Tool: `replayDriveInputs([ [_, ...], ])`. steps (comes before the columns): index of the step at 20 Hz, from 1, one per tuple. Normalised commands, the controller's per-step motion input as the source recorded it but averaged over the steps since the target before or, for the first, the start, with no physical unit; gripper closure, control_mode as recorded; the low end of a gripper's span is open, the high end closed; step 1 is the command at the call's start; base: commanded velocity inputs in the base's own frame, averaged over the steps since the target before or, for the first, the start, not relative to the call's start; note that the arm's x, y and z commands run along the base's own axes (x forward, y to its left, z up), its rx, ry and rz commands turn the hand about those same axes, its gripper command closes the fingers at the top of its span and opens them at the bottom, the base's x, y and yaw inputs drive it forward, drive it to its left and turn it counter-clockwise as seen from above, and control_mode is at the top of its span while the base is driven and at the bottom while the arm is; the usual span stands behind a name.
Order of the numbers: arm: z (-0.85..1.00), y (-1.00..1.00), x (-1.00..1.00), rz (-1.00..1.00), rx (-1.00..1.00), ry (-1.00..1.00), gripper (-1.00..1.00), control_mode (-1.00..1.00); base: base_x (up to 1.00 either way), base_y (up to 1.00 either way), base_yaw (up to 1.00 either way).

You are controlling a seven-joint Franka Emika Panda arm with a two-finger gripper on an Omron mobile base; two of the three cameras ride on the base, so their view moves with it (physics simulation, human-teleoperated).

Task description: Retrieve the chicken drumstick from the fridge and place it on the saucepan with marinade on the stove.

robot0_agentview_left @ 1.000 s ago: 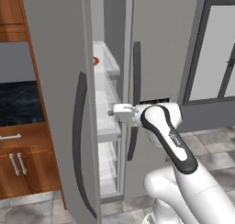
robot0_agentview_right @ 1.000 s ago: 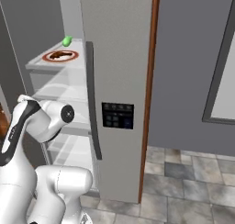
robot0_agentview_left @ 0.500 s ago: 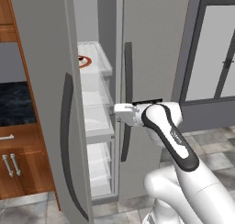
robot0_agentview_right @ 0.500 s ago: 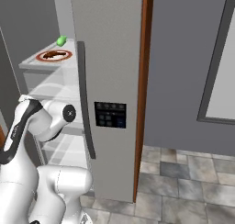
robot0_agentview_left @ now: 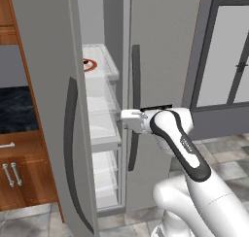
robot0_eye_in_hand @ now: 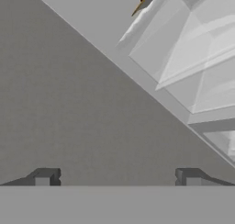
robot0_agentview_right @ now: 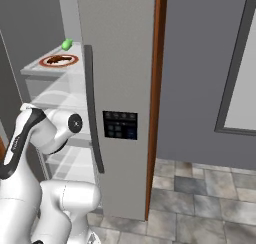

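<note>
Compared with the earlier frames, both base views have shifted, so the fridge [robot0_agentview_left: 160, 46] sits further left in the left base view and more of its white shelves is exposed past the open left door [robot0_agentview_left: 48, 110]. The gripper [robot0_eye_in_hand: 117, 177] is at the gap between the doors with its jaws spread wide and nothing between them. On the upper shelf lies the white red-rimmed plate [robot0_agentview_right: 60, 61] carrying the chicken drumstick [robot0_agentview_right: 61, 60], with the green ball [robot0_agentview_right: 67, 44] just beyond it.

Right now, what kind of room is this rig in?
Most likely a home kitchen. A tall grey two-door fridge stands with one door ajar, a red-rimmed plate on its white shelf. Wooden cabinets with a dark stone counter sit beside it, over a tiled floor.
</note>
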Motion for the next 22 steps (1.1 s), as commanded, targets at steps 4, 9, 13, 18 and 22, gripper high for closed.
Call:
replayDriveInputs([
  [4,0.00,0.00,0.00,0.00,0.00,0.00,-1.00,1.00,0.43,0.03,-0.02],
  [9,0.00,0.00,0.00,0.00,0.00,0.00,-1.00,1.00,0.54,0.20,-0.03],
  [13,0.00,0.00,0.00,0.00,0.00,0.00,-1.00,1.00,0.48,0.58,-0.04],
  [18,0.00,0.00,0.00,0.00,0.00,0.00,-1.00,1.00,0.34,0.95,-0.04],
  [22,0.00,0.00,0.00,0.00,0.00,0.00,-1.00,1.00,0.34,0.92,-0.07],
])
